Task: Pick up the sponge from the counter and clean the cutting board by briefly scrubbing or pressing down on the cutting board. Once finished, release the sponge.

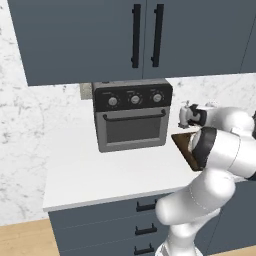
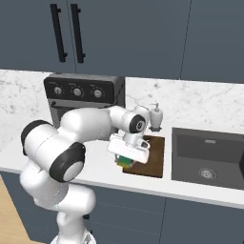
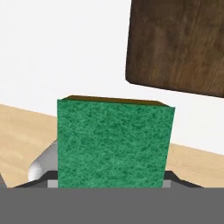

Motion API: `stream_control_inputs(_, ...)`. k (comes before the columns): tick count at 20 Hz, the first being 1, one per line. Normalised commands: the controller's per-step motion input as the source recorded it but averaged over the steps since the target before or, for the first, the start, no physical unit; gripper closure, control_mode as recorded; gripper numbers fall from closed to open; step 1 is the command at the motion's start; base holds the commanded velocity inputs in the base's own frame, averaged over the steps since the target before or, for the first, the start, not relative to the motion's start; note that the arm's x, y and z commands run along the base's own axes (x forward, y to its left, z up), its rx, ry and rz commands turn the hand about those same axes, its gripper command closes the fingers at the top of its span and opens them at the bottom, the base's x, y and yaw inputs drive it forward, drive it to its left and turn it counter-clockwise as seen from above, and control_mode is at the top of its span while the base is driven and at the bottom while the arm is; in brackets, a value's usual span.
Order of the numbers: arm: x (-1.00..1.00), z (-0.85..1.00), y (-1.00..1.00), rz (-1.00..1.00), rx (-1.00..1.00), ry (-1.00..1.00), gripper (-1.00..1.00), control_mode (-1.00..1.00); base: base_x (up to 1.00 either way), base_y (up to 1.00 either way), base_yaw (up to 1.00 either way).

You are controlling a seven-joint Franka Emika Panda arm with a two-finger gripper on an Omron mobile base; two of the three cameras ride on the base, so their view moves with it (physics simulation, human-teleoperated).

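The sponge sits between the fingers of my gripper, which is shut on it and holds it just above the counter at the near left corner of the cutting board. In the hand view the sponge's green face is close up, with a thin tan edge along its top. The dark brown cutting board lies up and to the right of it on the white counter. My forearm covers most of the cutting board in the left base view.
A toaster oven stands at the back left against the marbled wall. A soap dispenser is behind the board, and the dark sink lies to its right. Dark cabinets hang overhead.
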Motion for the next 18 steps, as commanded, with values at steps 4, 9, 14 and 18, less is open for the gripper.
stream_control_inputs(4,0.35,-0.04,-0.49,0.00,0.00,0.14,1.00,-1.00,0.00,0.00,0.00)
stream_control_inputs(9,0.42,-0.28,-0.53,0.00,0.00,0.01,1.00,-1.00,0.00,0.00,0.00)
stream_control_inputs(14,0.47,-0.52,-0.14,0.00,0.00,-0.02,1.00,-1.00,0.00,0.00,0.00)
stream_control_inputs(18,0.68,-0.37,-0.09,0.00,0.00,-0.02,1.00,-1.00,0.00,0.00,0.00)
